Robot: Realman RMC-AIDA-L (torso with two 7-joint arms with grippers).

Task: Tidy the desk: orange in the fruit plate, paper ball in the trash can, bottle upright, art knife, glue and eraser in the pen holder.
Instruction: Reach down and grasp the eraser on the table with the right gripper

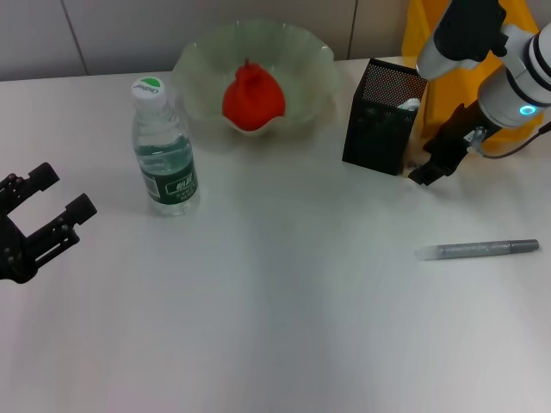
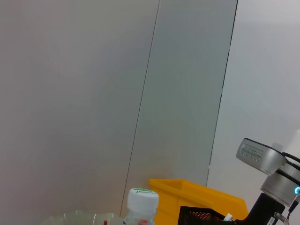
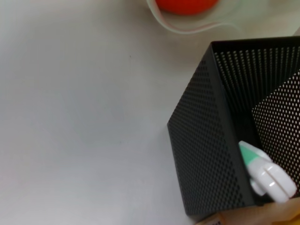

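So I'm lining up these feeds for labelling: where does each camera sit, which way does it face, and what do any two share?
Head view: on the robot's head, looking forward and down at the desk; shows the left claw open and the right claw beside the pen holder.
Left wrist view: on the left arm, facing level at the wall; none of its own claw shows, only the right arm far off.
Right wrist view: on the right arm, looking down into the pen holder; no claw visible.
All three share the pen holder.
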